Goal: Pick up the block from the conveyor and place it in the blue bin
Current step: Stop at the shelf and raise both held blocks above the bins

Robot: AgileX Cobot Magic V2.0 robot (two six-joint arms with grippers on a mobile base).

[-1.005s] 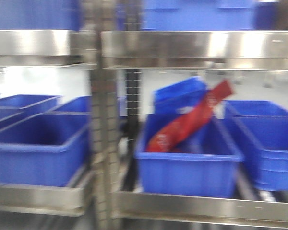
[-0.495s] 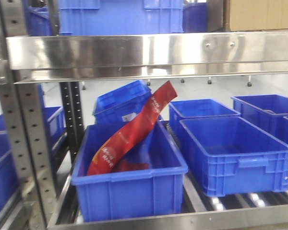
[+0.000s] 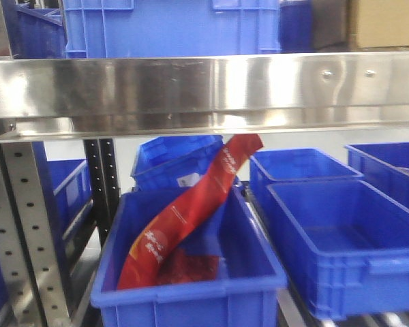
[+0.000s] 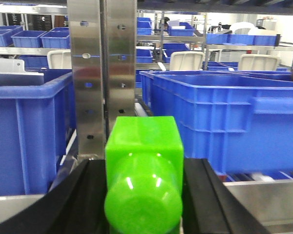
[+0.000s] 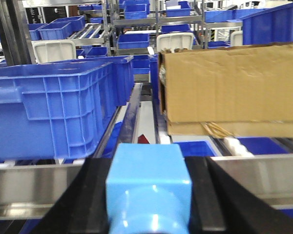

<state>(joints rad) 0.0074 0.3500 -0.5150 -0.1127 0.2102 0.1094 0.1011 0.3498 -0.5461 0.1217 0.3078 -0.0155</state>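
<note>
The left gripper [image 4: 144, 165] holds nothing between its green fingertips. Straight ahead of the jaws stands a steel post [image 4: 102, 73] with holes. A blue bin [image 4: 229, 122] lies ahead to the right and another bin [image 4: 24, 131] ahead to the left.

The right gripper [image 5: 150, 163] holds nothing between its light blue fingertips. Just ahead of these jaws runs a steel rail [image 5: 39, 187]. Beyond it a ribbed blue crate [image 5: 53, 117] sits to the left and a cardboard box [image 5: 234, 87] to the right.

In the front view, a red packet [image 3: 184, 218] leans in an open blue tub [image 3: 191, 310] under a steel shelf [image 3: 204, 88].
</note>
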